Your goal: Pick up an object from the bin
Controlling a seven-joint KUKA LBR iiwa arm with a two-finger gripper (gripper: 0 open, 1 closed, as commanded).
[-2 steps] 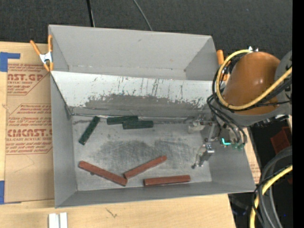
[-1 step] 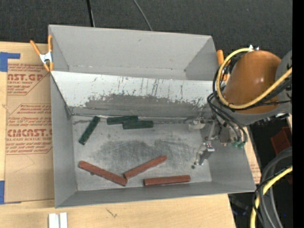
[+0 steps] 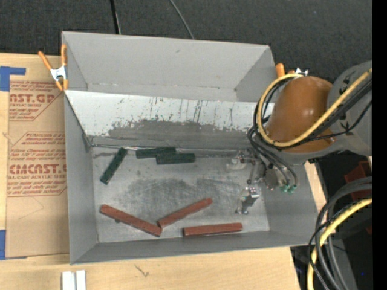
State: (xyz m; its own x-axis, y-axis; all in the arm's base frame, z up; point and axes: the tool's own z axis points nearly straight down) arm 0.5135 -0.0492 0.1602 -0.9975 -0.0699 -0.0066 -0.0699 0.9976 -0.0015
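Red bar [image 3: 213,229] near front wall [image 3: 181,248]

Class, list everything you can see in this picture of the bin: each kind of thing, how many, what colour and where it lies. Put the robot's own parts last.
bin: one, grey metal, middle of the view, floor scuffed.
green sticks: three, dark green, back left of the floor; one tilted at the left, two lying side by side and touching along the back wall.
red-brown sticks: three, red-brown, front of the floor; the left two meet in a shallow V, the third lies flat to their right by the front wall.
gripper: one, metallic, low over the floor at the right, just behind the third red-brown stick's right end.
orange cover: one, orange, on the wrist over the bin's right side.
cables: several, yellow and black, looped round the cover.
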